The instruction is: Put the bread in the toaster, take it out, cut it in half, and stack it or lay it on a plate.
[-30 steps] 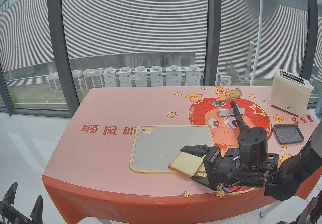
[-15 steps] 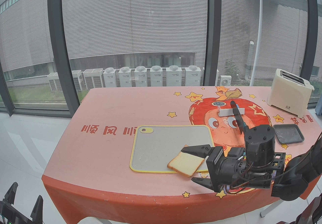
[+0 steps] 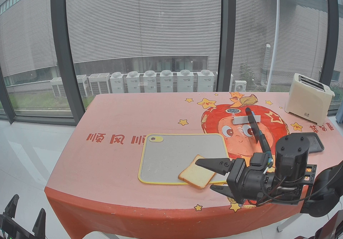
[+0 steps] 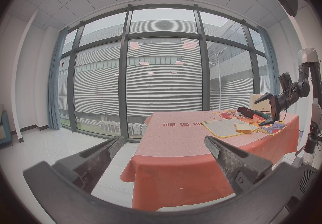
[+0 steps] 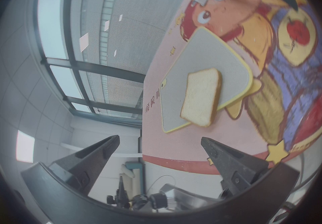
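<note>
Tabletop (image 3: 118, 118): bread (image 3: 197, 176) overhanging board (image 3: 171, 157) near splayed right tool (image 5: 159, 138)

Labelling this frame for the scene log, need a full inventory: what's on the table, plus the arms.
bread: one slice, pale with a tan crust, on the cutting board's near right corner, overhanging its edge
cutting board: one, grey with a yellow rim, near middle of the table
knife: one, black, right of the board, blade propped on a rest
rest: one, light grey, under the blade
tray: one, dark, near the right edge
toaster: one, cream, far right corner
table: one, orange-pink printed cloth
right gripper: open, by the bread
left gripper: open, low, off the table's left
</note>
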